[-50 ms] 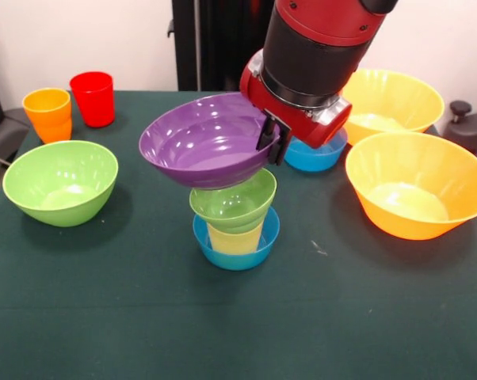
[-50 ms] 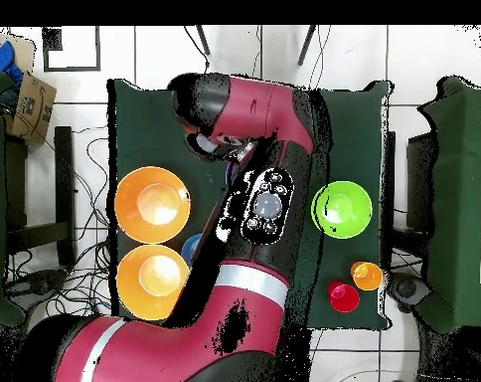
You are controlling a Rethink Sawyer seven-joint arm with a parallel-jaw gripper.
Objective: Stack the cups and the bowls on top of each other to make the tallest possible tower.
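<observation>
The tower stands mid-table: a small blue bowl (image 1: pixel 237 257) holds the pale yellow cup (image 1: pixel 234 240), and a small green bowl (image 1: pixel 233 204) sits on the cup. Right over it hangs the wide purple bowl (image 1: pixel 203 142), tilted, its underside at the green bowl's rim; I cannot tell whether it rests there. My gripper (image 1: pixel 269 138) is shut on the purple bowl's right rim. The orange cup (image 1: pixel 47 115) and red cup (image 1: pixel 93 97) stand at the far left. In the overhead view the arm (image 2: pixel 269 204) hides the tower and gripper.
A large green bowl (image 1: pixel 60 182) (image 2: pixel 342 209) sits left of the tower. Two very large orange bowls (image 1: pixel 393 103) (image 1: pixel 421 186) fill the right side, with another small blue bowl (image 1: pixel 314 156) behind the gripper. The green table cloth (image 1: pixel 143 324) runs to the near edge.
</observation>
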